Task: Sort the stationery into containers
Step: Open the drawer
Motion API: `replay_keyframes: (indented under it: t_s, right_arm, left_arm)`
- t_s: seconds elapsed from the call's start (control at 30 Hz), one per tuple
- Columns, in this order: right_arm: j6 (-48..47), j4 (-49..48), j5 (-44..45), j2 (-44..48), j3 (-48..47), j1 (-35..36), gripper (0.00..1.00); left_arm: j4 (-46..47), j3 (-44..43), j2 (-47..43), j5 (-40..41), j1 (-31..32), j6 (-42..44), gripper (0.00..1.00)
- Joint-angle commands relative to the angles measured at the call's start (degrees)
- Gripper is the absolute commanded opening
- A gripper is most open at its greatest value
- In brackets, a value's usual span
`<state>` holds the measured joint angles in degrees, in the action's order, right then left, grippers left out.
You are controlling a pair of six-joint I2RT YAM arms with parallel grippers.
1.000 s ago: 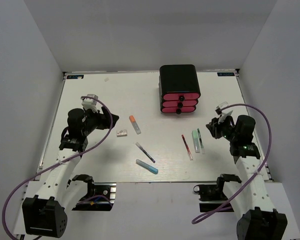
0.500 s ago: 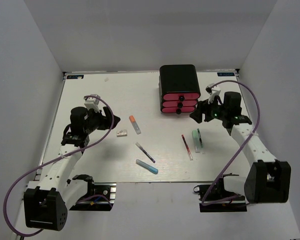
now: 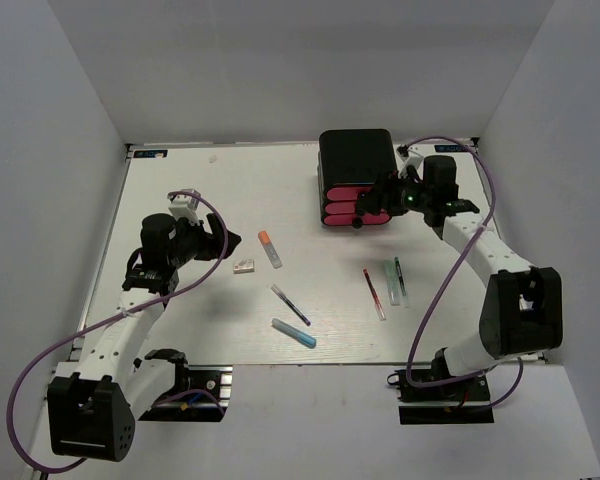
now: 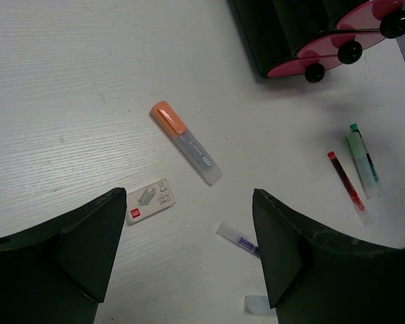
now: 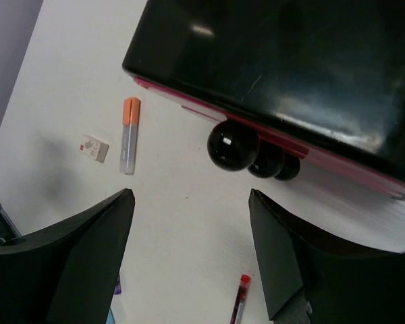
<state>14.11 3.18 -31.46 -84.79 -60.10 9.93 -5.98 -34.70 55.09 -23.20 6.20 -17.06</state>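
Three drawers (image 3: 340, 197) near table's (image 3: 200, 180) far edge.

top external: fixed high, behind the arm bases (image 3: 170, 372), tilted down and forward; far off, takes in the whole table (image 3: 180, 190).
left wrist: over the table's left half, facing down and toward the cabinet (image 4: 270, 27) at upper right; fairly near; left gripper (image 4: 187, 196) fingers fill the bottom corners.
right wrist: close above the cabinet's front, looking down past the knobs (image 5: 233, 147); right gripper (image 5: 190, 192) fingers at bottom.
shared, all three: cabinet front, orange-capped marker (image 4: 186, 142), whitish block (image 4: 150, 202), red pen (image 4: 347, 179).
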Motion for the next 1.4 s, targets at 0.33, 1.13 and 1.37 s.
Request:
replay_keyframes:
  t_s: [0.33, 1.13, 1.37]
  right_arm:
    - [9.62, -2.28, 9.04, -4.77, -5.21, 2.81, 0.70]
    - [16.39, -8.63, 14.24, -4.16, 1.02, 4.39, 0.23]
    - [14.99, -6.43, 12.22, 1.56, 7.44, 4.39, 0.19]
  left_arm:
    - [0.18, -2.13, 0.54, -0.53, -0.13, 0.01, 0.86]
    - [6.32, -1.07, 1.25, -8.96, -0.13, -1.22, 0.90]
    - [8.79, -1.60, 8.53, -12.13, -0.13, -5.79, 0.90]
